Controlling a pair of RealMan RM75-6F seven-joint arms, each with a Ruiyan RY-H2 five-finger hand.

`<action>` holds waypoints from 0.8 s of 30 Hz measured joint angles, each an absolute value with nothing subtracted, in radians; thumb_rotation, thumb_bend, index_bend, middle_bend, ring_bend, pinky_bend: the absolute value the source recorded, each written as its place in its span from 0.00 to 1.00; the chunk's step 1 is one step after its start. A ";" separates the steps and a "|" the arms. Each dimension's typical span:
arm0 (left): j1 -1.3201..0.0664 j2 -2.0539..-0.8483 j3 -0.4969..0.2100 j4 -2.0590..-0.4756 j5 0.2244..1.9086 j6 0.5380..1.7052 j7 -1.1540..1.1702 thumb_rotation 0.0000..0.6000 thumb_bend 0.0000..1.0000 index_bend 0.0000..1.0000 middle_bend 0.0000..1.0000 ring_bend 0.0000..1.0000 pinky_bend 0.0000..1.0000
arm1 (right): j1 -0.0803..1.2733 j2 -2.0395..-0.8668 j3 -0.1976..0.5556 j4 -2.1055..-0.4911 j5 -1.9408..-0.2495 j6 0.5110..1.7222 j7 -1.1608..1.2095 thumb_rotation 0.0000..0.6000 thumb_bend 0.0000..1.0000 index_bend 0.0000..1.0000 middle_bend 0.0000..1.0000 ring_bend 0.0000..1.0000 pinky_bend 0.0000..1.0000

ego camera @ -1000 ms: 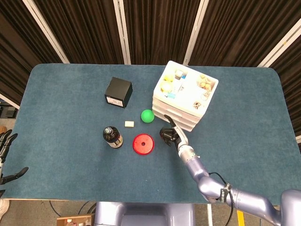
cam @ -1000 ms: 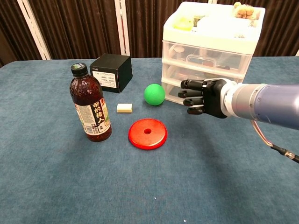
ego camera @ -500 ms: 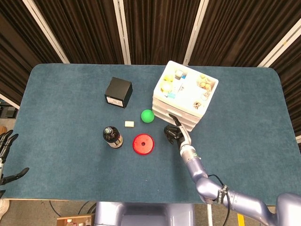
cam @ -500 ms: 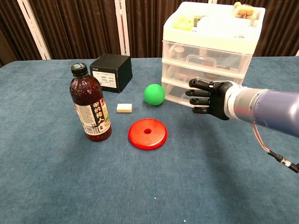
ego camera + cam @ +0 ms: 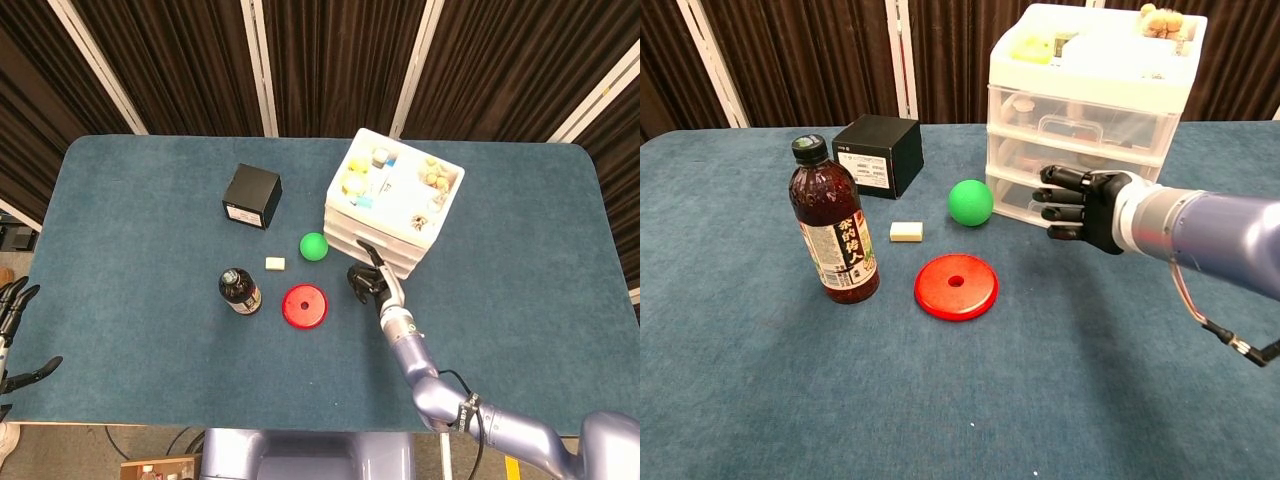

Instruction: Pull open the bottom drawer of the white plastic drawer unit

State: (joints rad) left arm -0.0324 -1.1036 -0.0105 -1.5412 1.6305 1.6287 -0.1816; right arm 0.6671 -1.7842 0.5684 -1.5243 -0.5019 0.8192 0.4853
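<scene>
Fingers (image 5: pixel 1060 193) of the black right robot hand (image 5: pixel 1085 205) are apart, empty, before the translucent white plastic drawer unit (image 5: pixel 1090 110); a glossy red disc (image 5: pixel 956 286) lies at eight o'clock.

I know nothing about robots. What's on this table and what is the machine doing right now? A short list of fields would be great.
Table: blue cloth-covered table
Drawer unit: white plastic drawer unit, three drawers, all look closed, small items on top
Right hand: right hand, fingers apart, in front of the bottom drawer; contact cannot be told
Left hand: left hand, at the table's left edge, holding nothing
Bottle: dark sauce bottle, upright
Disc: red disc, flat
Ball: green ball, beside the drawer unit
Box: black box
Small block: cream block
</scene>
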 measured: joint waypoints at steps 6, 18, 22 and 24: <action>-0.033 -1.102 -0.010 -1.541 1.629 1.627 -0.187 1.00 0.02 0.07 0.00 0.00 0.05 | 0.690 -1.798 0.592 -1.483 -0.493 0.785 0.489 1.00 0.70 0.01 0.79 0.81 0.92; -0.032 -1.098 -0.007 -1.547 1.623 1.620 -0.188 1.00 0.02 0.07 0.00 0.00 0.05 | 0.688 -1.804 0.582 -1.500 -0.490 0.741 0.493 1.00 0.70 0.24 0.79 0.81 0.92; -0.030 -1.099 -0.005 -1.548 1.627 1.622 -0.186 1.00 0.02 0.07 0.00 0.00 0.05 | 0.678 -1.797 0.572 -1.522 -0.500 0.734 0.494 1.00 0.70 0.25 0.79 0.81 0.92; -0.030 -1.099 -0.004 -1.549 1.628 1.622 -0.185 1.00 0.02 0.07 0.00 0.00 0.05 | 0.671 -1.793 0.568 -1.538 -0.510 0.734 0.494 1.00 0.70 0.25 0.79 0.81 0.92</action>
State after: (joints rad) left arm -0.0303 -1.0987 -0.0042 -1.5486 1.6276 1.6225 -0.1854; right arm 0.6714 -1.7928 0.5675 -1.5377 -0.5095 0.7339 0.4942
